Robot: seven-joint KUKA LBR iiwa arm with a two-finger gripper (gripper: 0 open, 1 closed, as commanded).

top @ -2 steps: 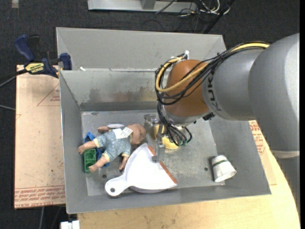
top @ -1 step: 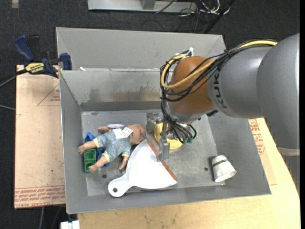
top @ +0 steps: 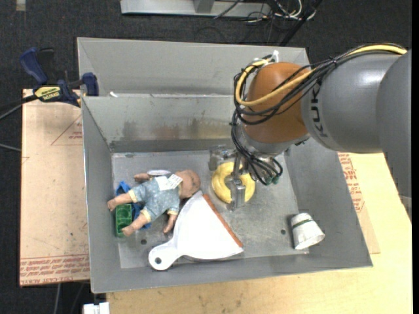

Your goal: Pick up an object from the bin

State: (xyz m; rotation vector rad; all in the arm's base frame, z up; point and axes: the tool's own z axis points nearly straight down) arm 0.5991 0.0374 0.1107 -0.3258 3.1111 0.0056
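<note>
My gripper (top: 229, 175) hangs low in the middle of the bin, right over a yellow rounded thing (top: 220, 186) lying on the floor. One finger (top: 238, 191) stands at the yellow thing's near side, and the other shows at its far side. The fingers look open, straddling it. A white dustpan-shaped scoop (top: 200, 234) lies just left and in front of the yellow thing, its orange edge close to it. A small doll (top: 160, 195) in a pale blue dress lies to the left, its head close to the yellow thing.
A green block (top: 122, 222) and a small blue piece (top: 123, 189) lie by the doll at the bin's left side. A white cup-like cap (top: 305, 231) sits at the front right. The arm's orange cover and cables hang above the gripper.
</note>
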